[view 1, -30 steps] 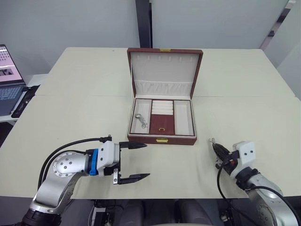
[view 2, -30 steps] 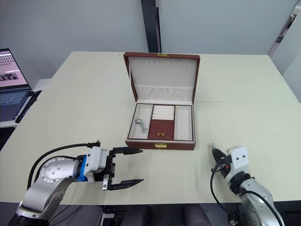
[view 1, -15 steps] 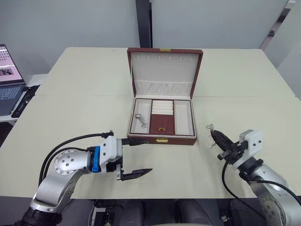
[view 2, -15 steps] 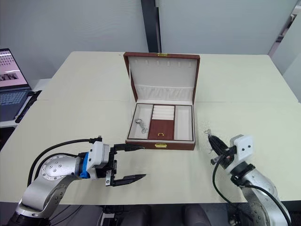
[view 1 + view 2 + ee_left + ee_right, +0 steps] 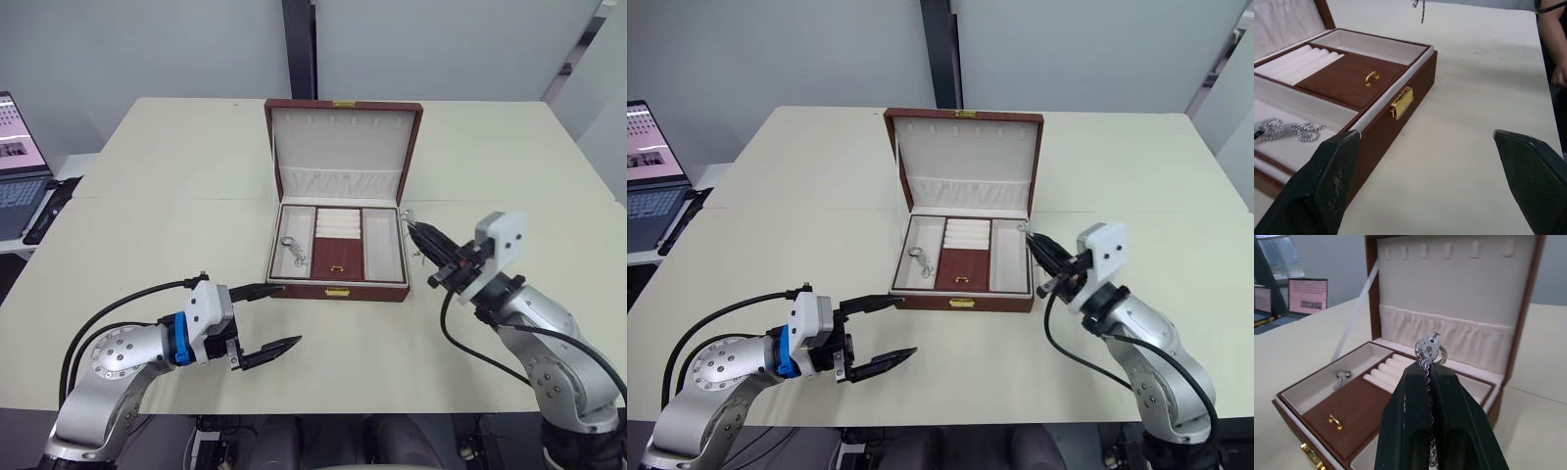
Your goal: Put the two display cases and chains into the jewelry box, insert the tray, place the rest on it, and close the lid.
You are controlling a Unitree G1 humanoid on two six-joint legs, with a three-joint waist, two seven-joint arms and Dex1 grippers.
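Note:
The jewelry box (image 5: pixel 338 292) stands open mid-table, its lid (image 5: pixel 341 147) upright behind. The tray (image 5: pixel 339 257) sits inside it, with ring rolls and a red centre cell carrying a gold piece. One silver chain (image 5: pixel 292 249) lies in the tray's left compartment. My right gripper (image 5: pixel 413 231) hovers at the box's right edge, over the right compartment, shut on another silver chain (image 5: pixel 1429 350) that dangles from its tips. My left gripper (image 5: pixel 286 314) is open just off the box's front left corner, holding nothing. The display cases are hidden.
A laptop (image 5: pixel 15 166) sits on a side table at the far left. The cream table (image 5: pixel 147 235) stretches widely on both sides of the box and in front of it. A dark pillar (image 5: pixel 299 49) rises behind the table.
My right gripper has lifted from near the table's front right and swung in to the box's right edge, carrying the chain. My left gripper has drawn back slightly to the left.

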